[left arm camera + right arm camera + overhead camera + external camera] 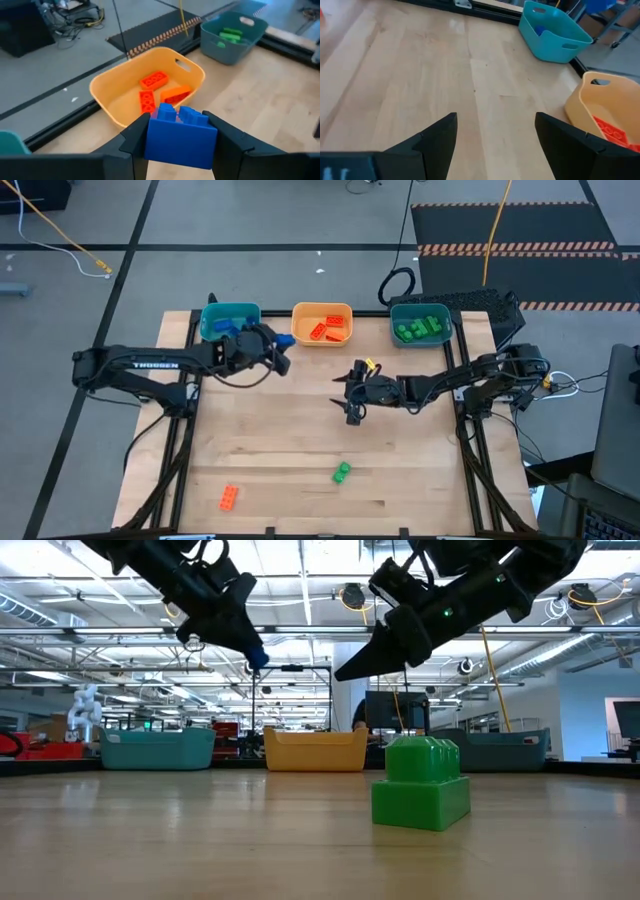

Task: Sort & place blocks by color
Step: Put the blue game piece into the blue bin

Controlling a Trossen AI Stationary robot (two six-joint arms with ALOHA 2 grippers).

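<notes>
On my left side, the left gripper (283, 340) is clamped on a blue studded plastic brick (180, 135), held in the air between the rounded teal plastic tray (212, 320) and the rounded orange plastic tray (300, 313), which holds orange-red studded bricks (153, 80). Mid-table, the right gripper (350, 410) hangs with fingers spread and nothing between them. A loose orange-red brick (229, 497) and a loose green brick (341, 472) lie on the wooden table (280, 440) near its front edge, well apart from both grippers.
</notes>
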